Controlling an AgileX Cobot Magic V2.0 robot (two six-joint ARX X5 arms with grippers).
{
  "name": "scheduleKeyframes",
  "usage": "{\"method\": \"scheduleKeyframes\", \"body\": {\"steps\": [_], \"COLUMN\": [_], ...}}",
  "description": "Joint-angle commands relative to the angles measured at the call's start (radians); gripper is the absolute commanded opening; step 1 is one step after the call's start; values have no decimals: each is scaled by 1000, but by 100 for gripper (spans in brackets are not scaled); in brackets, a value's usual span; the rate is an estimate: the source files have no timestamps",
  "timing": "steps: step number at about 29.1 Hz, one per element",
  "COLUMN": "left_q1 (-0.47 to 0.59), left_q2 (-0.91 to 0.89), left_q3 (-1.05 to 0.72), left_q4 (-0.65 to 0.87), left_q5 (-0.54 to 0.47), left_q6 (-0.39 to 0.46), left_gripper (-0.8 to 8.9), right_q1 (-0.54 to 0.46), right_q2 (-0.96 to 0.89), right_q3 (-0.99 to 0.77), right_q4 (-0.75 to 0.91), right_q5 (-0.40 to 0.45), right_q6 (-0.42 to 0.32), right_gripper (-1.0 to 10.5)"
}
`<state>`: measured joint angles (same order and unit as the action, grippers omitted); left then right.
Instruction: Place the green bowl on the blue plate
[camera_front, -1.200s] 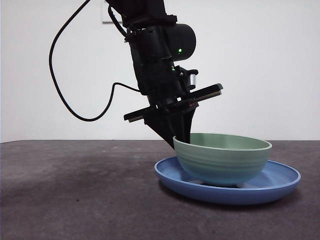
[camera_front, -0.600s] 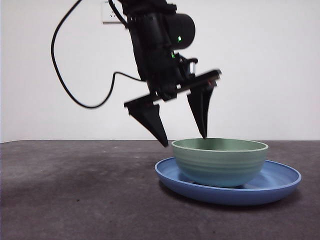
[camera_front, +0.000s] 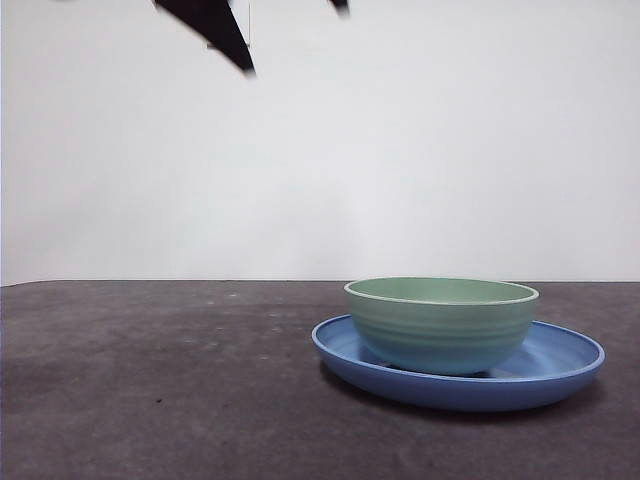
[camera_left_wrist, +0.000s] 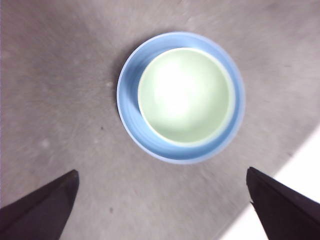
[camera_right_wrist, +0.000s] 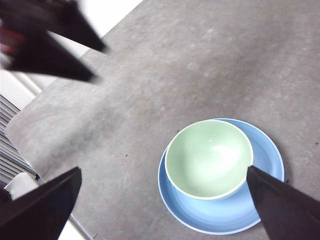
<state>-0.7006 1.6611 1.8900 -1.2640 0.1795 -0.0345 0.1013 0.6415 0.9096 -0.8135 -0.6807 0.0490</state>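
Observation:
The green bowl (camera_front: 440, 325) stands upright inside the blue plate (camera_front: 560, 365) at the right of the table. My left gripper (camera_front: 295, 40) is open and empty, high above the bowl and to its left, with only its black tips showing at the top edge. From the left wrist view the bowl (camera_left_wrist: 185, 95) sits in the plate (camera_left_wrist: 127, 95) far below the open left gripper (camera_left_wrist: 161, 171). My right gripper (camera_right_wrist: 164, 170) is open and empty, high over the table. Its view shows the bowl (camera_right_wrist: 209, 159), the plate (camera_right_wrist: 235, 220) and the blurred left gripper (camera_right_wrist: 97, 63).
The table (camera_front: 150, 380) is dark grey with a white wall behind it. Its edge (camera_right_wrist: 55, 85) runs near a white surface beside the left gripper. Another table edge (camera_left_wrist: 295, 155) shows in the left wrist view.
The left gripper let go of the bowl's rim, opened, and rose up and left until only its tips show. The bowl settled level in the plate.

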Motion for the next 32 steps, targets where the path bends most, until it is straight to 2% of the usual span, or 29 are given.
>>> {"method": "scheduleKeyframes", "body": {"steps": [1, 9, 14, 17, 23, 32], "left_q1": [-6, -5, -5, -5, -5, -5], "left_q2": [-103, -735, -1019, -1144, -1243, -1257], "left_q3": [-51, -595, -845, -940, -980, -980], "left_q4": [9, 235, 375, 405, 359, 373], "left_q5": [1, 1, 1, 0, 0, 0], "left_q6": [21, 31, -41, -75, -82, -82], "left_gripper": [571, 570, 563, 563, 563, 563], "right_q1": [3, 3, 3, 3, 3, 3], "right_q2": [4, 4, 4, 4, 4, 4], "right_q3": [16, 16, 16, 16, 16, 16], "right_q4": [4, -5, -6, -6, -8, -21], "right_q5": [0, 0, -1, -1, -1, 2], "right_q6": [3, 3, 3, 3, 3, 23], "right_gripper": [554, 554, 554, 554, 554, 554]}}
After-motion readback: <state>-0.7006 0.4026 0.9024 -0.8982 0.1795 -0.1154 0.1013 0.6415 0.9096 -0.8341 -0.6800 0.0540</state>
